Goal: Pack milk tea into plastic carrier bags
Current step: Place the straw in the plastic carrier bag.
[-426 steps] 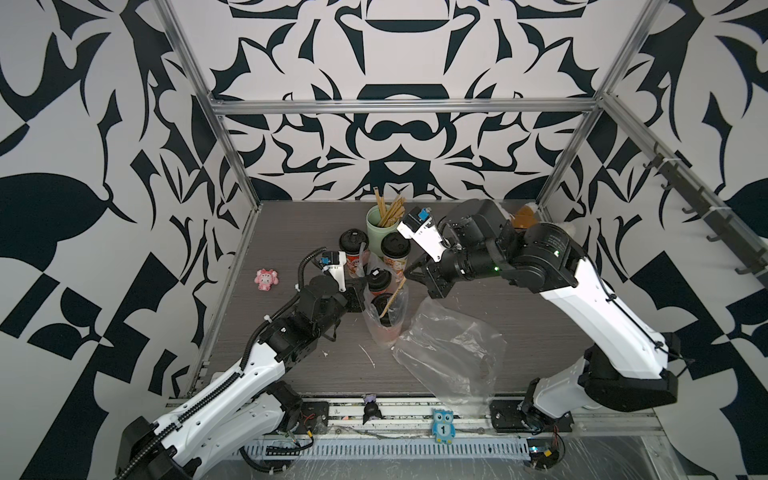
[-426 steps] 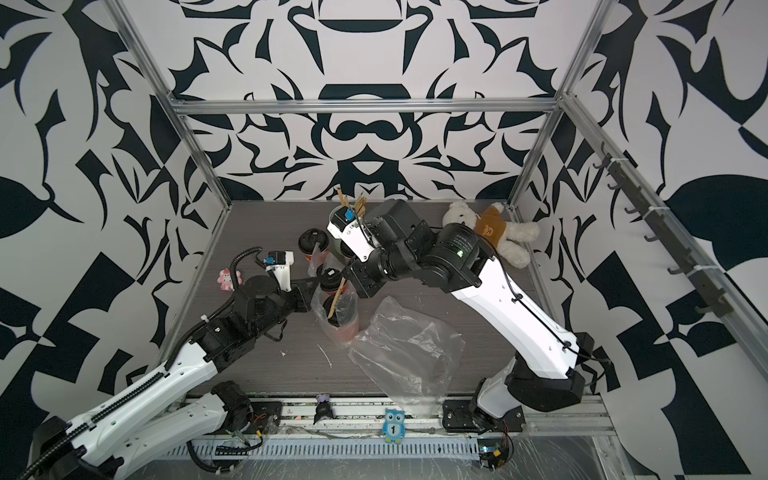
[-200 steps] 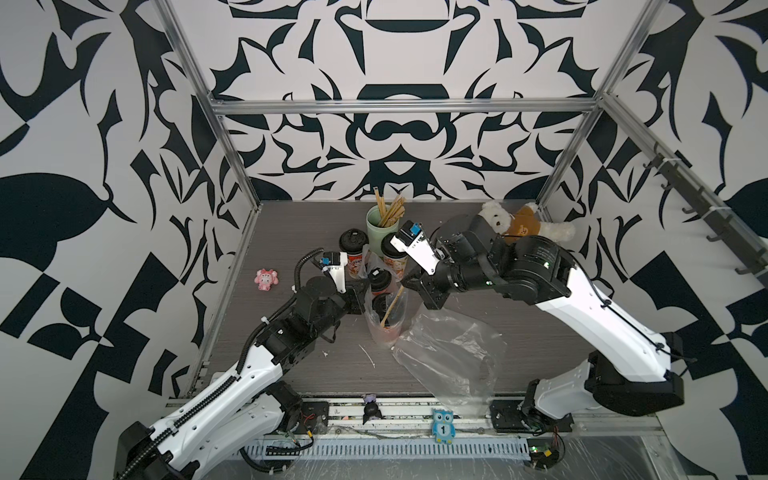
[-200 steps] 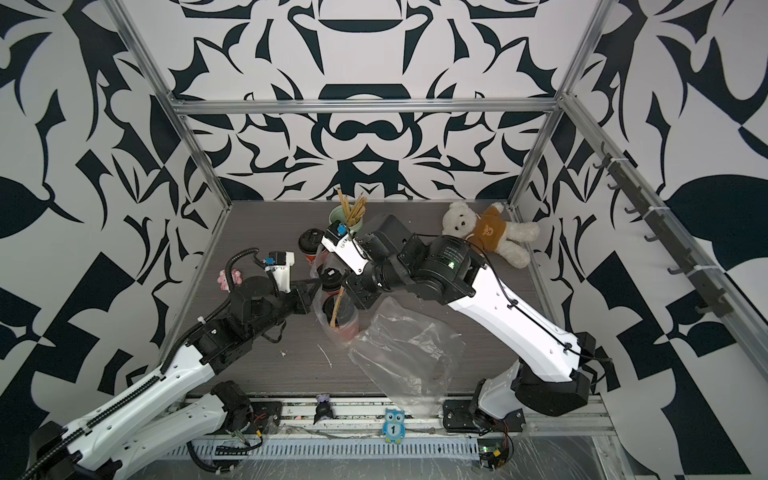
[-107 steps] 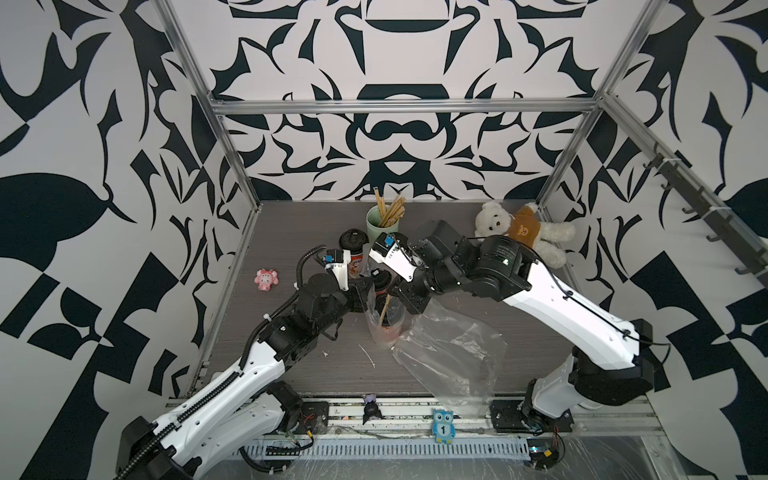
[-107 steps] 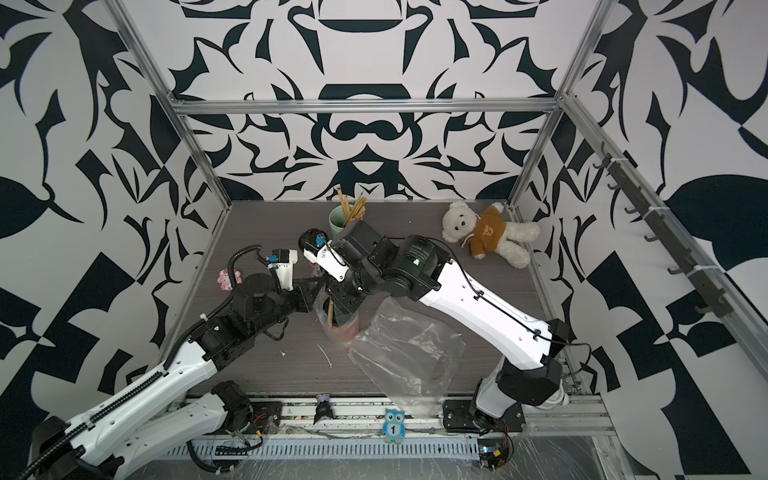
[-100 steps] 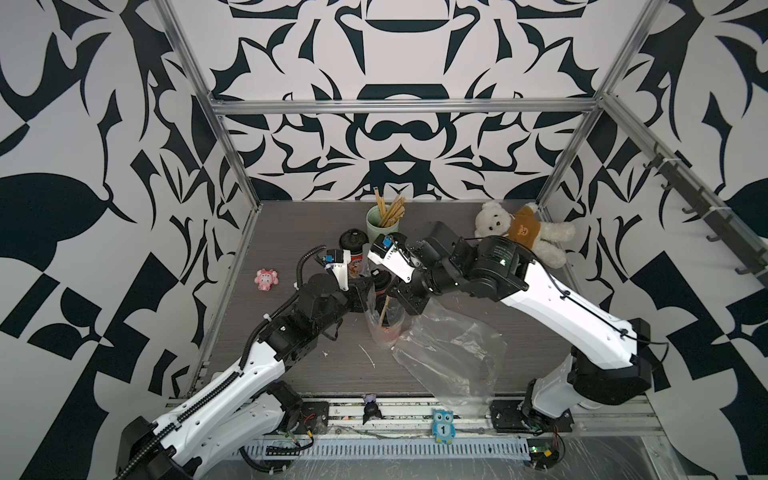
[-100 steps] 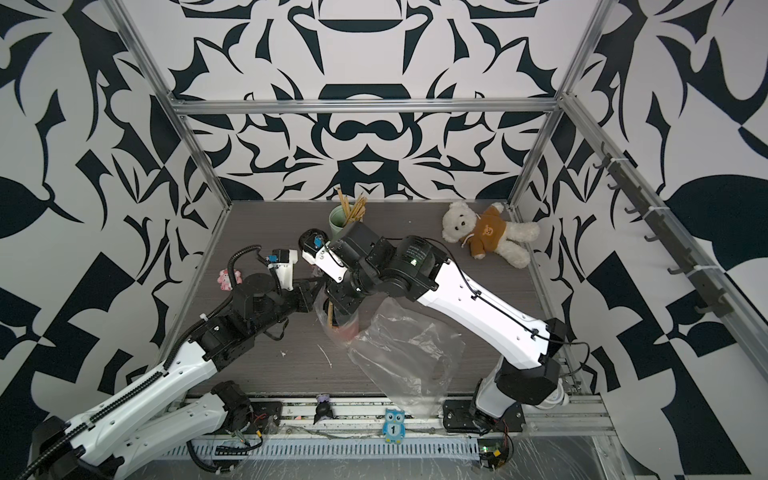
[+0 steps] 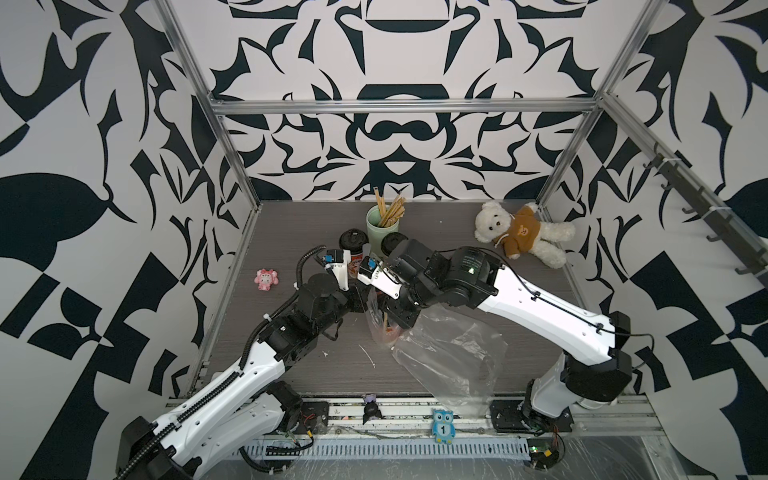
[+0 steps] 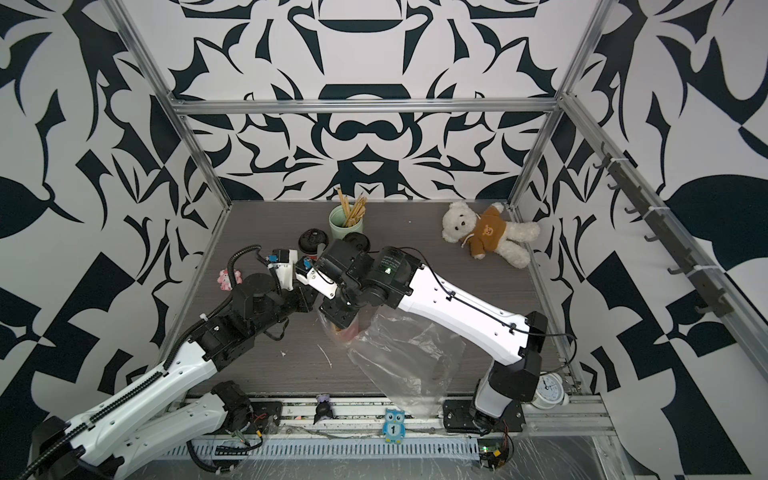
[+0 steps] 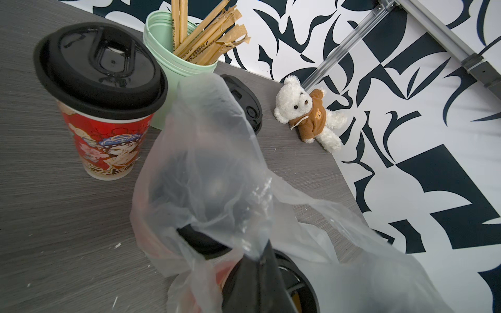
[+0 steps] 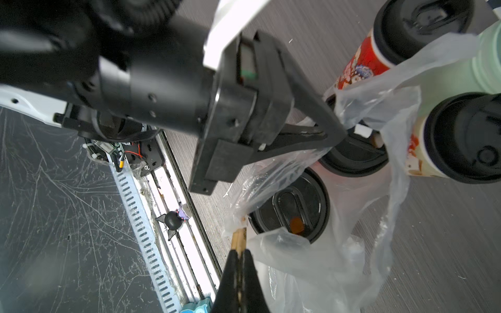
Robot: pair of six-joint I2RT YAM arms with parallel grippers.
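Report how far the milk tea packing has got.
Done: two lidded cups sit inside one bag. In hand: left gripper pinches that bag's rim; right gripper holds a wrapped stick at its mouth. Left: red cup, cream cup, second bag.

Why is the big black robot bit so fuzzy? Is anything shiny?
Right wrist view: the left arm's black wrist sits near the lens, out of focus, while a black dome lid inside the clear crinkly plastic bag is sharp. Left wrist view: that bag looks hazy up close; the red paper cup's black lid shows pale glare. Both top views: crisp.
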